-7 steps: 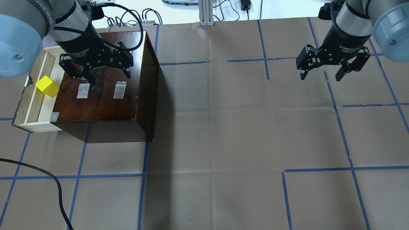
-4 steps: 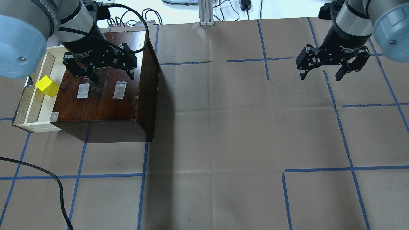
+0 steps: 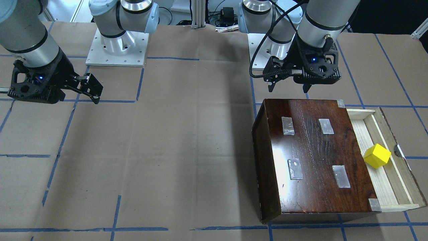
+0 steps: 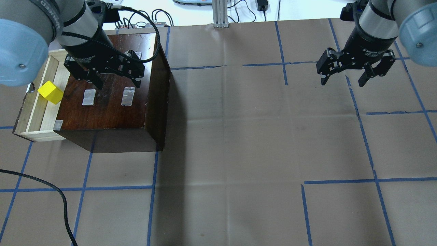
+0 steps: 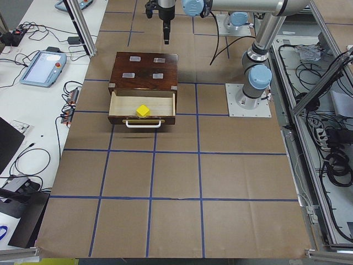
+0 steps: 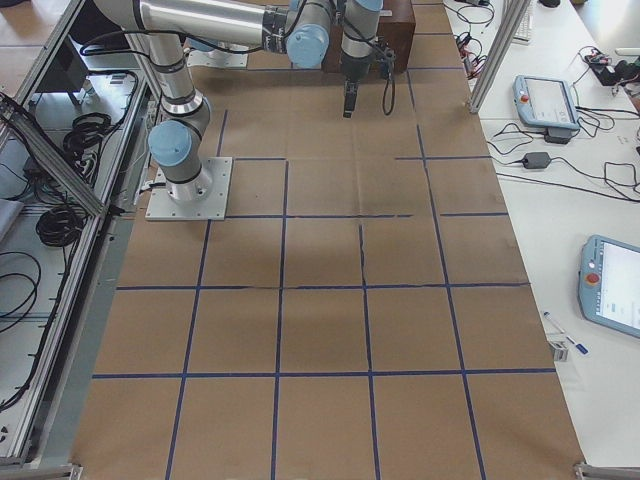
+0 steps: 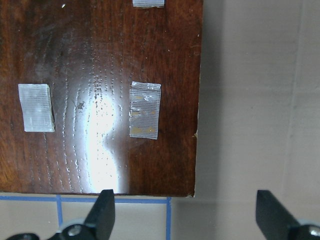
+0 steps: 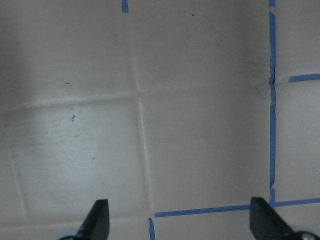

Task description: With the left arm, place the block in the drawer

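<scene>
Yellow block [image 4: 50,92] rests askew in drawer [image 4: 34,118]. My left gripper [image 4: 117,82] hangs open, empty; shutting drawer risks jamming.

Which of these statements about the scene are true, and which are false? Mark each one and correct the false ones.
1. The yellow block lies in the open drawer. True.
2. The left tool is shut on the block. False: it is open and empty, well apart from the block.
3. The right tool is open over bare brown paper. True.
4. The top of the dark box is bare. False: tape patches are stuck on it.
</scene>
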`<state>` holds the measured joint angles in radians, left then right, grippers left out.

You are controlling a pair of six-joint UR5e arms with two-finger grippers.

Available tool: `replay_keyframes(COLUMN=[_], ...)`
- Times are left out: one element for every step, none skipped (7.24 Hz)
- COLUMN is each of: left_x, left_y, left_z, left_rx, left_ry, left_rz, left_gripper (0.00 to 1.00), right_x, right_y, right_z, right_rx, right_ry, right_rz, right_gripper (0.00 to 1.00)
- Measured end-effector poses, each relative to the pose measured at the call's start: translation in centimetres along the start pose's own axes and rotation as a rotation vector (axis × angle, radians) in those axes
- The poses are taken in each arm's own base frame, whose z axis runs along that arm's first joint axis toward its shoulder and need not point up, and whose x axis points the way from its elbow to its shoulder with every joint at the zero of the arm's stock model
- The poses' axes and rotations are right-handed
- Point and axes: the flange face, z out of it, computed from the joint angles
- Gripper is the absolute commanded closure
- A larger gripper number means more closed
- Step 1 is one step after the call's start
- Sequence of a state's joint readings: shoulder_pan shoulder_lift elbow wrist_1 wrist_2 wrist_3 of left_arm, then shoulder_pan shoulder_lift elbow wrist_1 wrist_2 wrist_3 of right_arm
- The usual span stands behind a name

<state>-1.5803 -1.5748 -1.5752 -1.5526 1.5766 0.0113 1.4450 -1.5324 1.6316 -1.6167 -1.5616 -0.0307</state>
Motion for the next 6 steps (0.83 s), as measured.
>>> replay_keyframes(left_x=[-0.01, 0.0, 0.02, 0.04, 0.04, 0.03], left_y=[0.01, 0.02, 0.03, 0.03, 0.02, 0.01], left_z=[-0.02, -0.04, -0.03, -0.05, -0.11, -0.15], left_rx=[0.0, 0.001, 0.001, 0.001, 0.002, 0.003], left_ry=[0.0, 0.001, 0.002, 0.003, 0.003, 0.003], left_rz=[0.01, 0.013, 0.015, 0.016, 0.016, 0.016], left_gripper=[0.02, 0.02, 0.01, 0.02, 0.01, 0.02], right_x=[0.0, 0.0, 0.0, 0.0, 0.0, 0.0], right_y=[0.0, 0.01, 0.01, 0.0, 0.0, 0.0], right_z=[0.0, 0.01, 0.01, 0.0, 0.01, 0.0], right_rx=[0.0, 0.0, -0.001, 0.0, 0.0, 0.0], right_ry=[0.0, 0.0, 0.0, 0.0, 0.0, 0.0], right_rz=[0.0, 0.0, 0.0, 0.0, 0.0, 0.0], right_gripper=[0.0, 0.0, 0.0, 0.0, 0.0, 0.0])
